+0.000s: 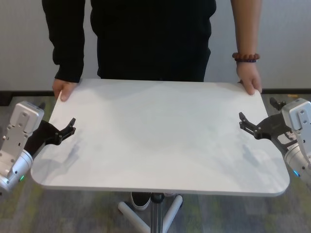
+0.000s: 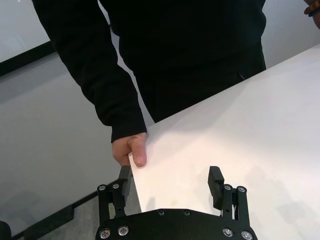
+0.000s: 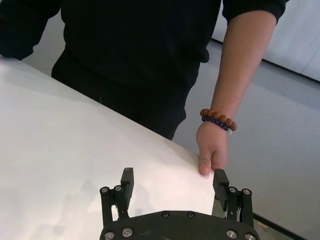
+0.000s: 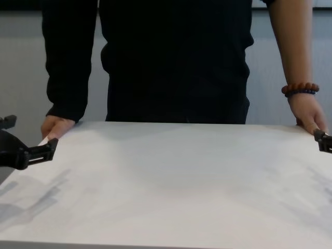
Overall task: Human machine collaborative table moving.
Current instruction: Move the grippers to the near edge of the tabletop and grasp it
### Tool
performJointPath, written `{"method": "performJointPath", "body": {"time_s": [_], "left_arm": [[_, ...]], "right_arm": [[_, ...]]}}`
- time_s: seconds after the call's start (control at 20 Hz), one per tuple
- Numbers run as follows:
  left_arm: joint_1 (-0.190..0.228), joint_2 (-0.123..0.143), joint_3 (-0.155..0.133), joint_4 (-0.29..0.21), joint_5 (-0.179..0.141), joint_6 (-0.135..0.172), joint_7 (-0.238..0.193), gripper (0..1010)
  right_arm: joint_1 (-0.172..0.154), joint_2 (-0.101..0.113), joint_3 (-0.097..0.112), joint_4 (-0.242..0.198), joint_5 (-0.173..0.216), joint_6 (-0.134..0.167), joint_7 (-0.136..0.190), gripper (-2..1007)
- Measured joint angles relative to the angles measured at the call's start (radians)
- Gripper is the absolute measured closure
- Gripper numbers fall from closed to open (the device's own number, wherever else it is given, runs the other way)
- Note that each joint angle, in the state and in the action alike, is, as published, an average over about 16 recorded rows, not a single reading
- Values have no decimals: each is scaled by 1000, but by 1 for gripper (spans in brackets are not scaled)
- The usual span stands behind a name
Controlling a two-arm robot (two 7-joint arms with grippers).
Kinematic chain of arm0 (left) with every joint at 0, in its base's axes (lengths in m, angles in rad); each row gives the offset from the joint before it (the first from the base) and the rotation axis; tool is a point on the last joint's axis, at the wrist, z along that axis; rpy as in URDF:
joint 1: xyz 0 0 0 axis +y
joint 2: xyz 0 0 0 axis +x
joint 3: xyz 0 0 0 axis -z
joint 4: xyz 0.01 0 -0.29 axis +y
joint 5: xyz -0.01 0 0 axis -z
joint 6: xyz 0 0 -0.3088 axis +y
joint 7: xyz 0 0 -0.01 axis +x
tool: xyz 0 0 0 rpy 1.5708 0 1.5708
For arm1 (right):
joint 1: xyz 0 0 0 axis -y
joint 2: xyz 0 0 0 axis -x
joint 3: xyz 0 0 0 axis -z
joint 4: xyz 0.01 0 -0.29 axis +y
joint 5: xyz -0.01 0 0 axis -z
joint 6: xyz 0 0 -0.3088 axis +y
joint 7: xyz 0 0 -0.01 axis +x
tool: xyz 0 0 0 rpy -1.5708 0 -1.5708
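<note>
The white table stands between me and the human, on a grey pole leg. The human, in black, holds both far corners: one hand on the left, the other hand with a bead bracelet on the right. My left gripper is open at the table's left edge; in the left wrist view one finger is over the top and one is off the edge. My right gripper is open at the right edge, placed the same way in the right wrist view.
White base feet spread from the pole on a grey carpet. A dark shoe shows under the table's near edge. A pale wall is behind the human.
</note>
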Motion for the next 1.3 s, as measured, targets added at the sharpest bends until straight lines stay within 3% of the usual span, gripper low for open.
{"method": "performJointPath", "body": {"time_s": [0.3,0.6,0.9,1.3], "left_arm": [[13,6,-7,-13,3,-3,1,9],[70,36,-33,-66,18,-25,21,9],[172,90,-72,-136,73,-81,61,9],[347,197,-131,-227,169,-174,119,9]], "right_arm": [[-11,0,0,-15,-17,6,-12,2],[-50,6,-1,-60,-47,20,-34,2],[-128,20,-4,-142,-95,49,-66,2],[-248,55,-16,-270,-165,101,-96,2]]}}
